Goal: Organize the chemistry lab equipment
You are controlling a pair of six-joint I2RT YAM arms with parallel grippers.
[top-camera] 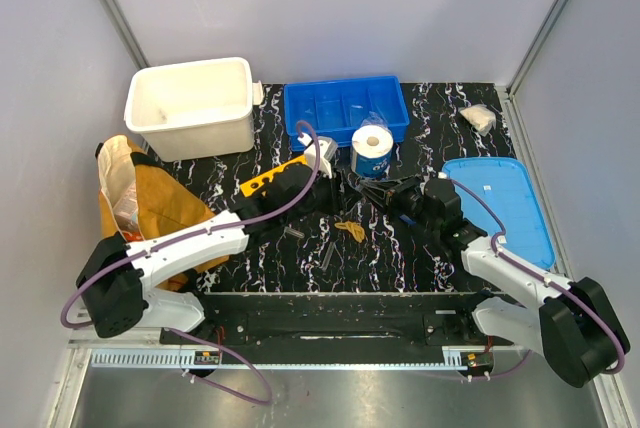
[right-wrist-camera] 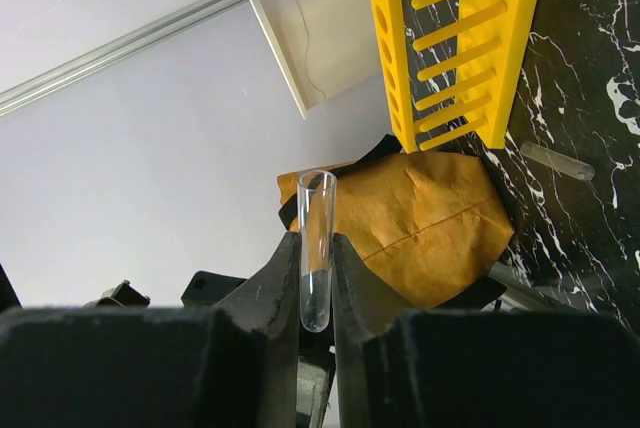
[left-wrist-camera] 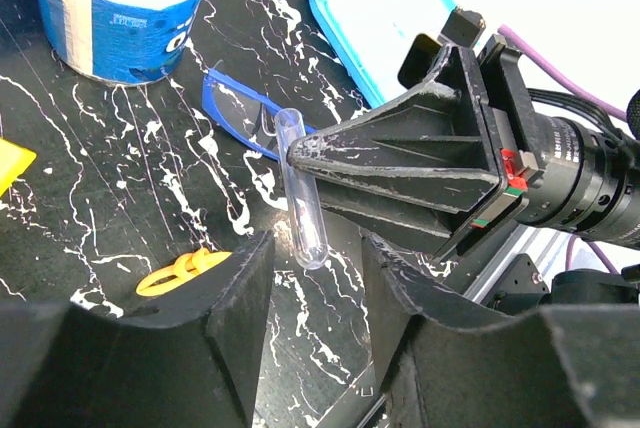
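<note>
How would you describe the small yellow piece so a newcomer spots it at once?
On the black marbled table, find the blue-wrapped paper roll. The small yellow piece lies on its near side, loopy and tiny, unlike the long yellow rack.

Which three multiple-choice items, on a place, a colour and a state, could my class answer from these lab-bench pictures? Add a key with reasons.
1. Where does the white paper roll stand?
A. In a white bin
B. On the table, just in front of the blue tray
C. On a blue lid

2. What colour is the test-tube rack?
A. Yellow
B. Red
C. Green

3. What is the right gripper doing?
A. Open and empty
B. Shut on a clear test tube
C. Shut on goggles

Key:
1 B: the top view shows it on the marbled tabletop by the tray's near edge.
2 A: its holed body is plainly yellow.
3 B: its wrist view shows the tube pinched between both fingers.
</note>
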